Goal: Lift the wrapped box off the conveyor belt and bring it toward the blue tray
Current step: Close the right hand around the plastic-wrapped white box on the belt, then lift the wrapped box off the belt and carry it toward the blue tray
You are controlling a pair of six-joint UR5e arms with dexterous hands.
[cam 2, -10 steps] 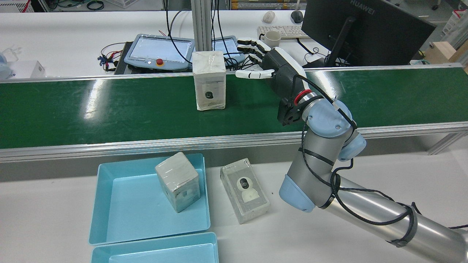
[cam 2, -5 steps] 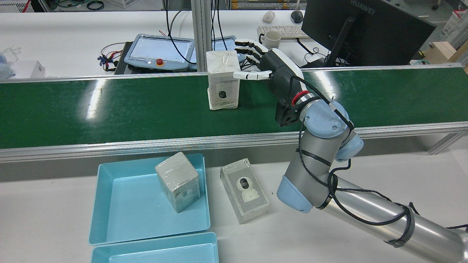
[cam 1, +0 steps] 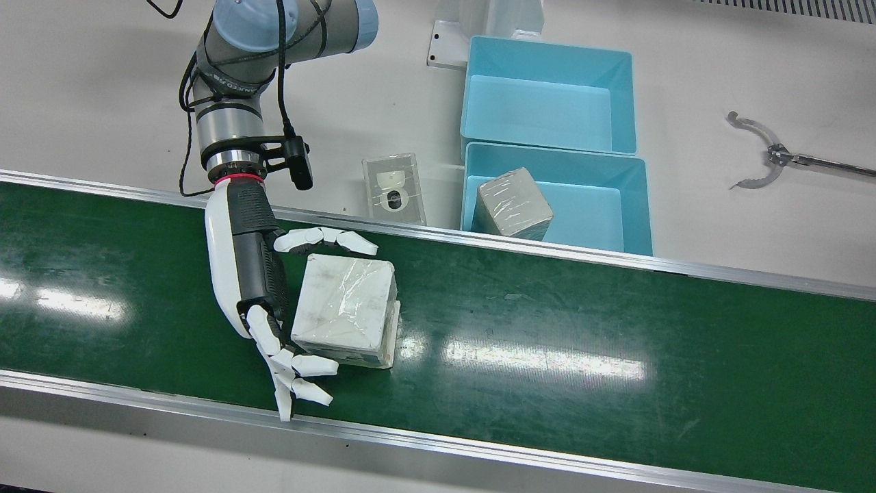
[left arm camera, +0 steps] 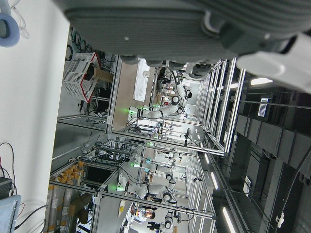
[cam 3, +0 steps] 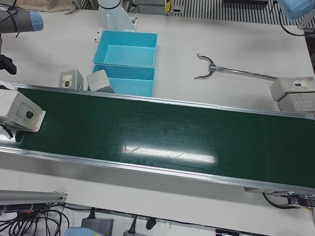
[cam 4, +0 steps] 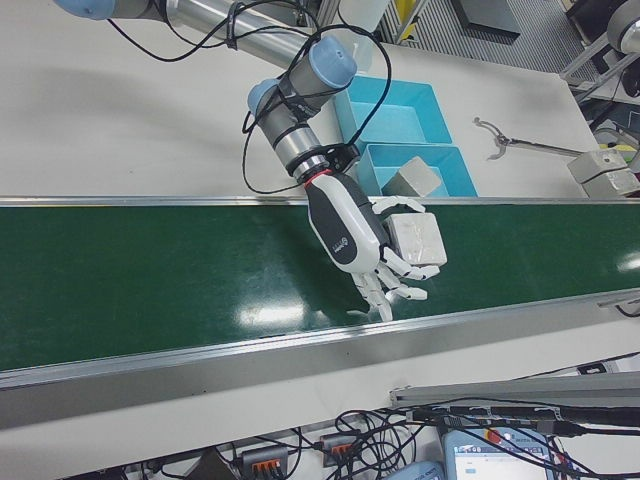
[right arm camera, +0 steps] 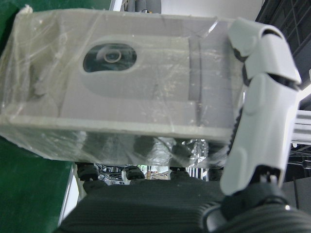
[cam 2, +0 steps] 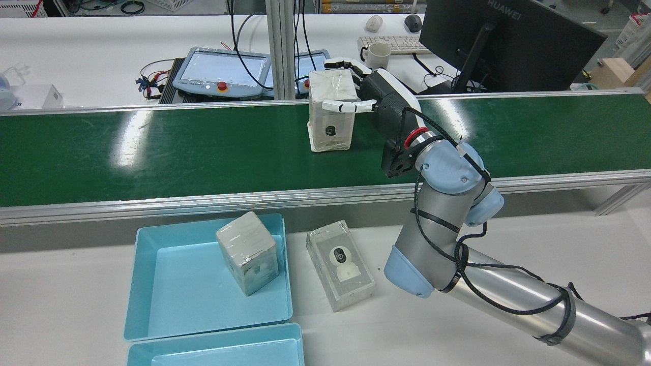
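Now the wrapped box (cam 1: pixel 345 308) stands on the green conveyor belt (cam 1: pixel 547 342); the right hand (cam 1: pixel 256 274) is cupped round it, fingers half curled, maybe just touching; it looks stiff and light, but its shiny wrap may slip; squeeze two flat sides.
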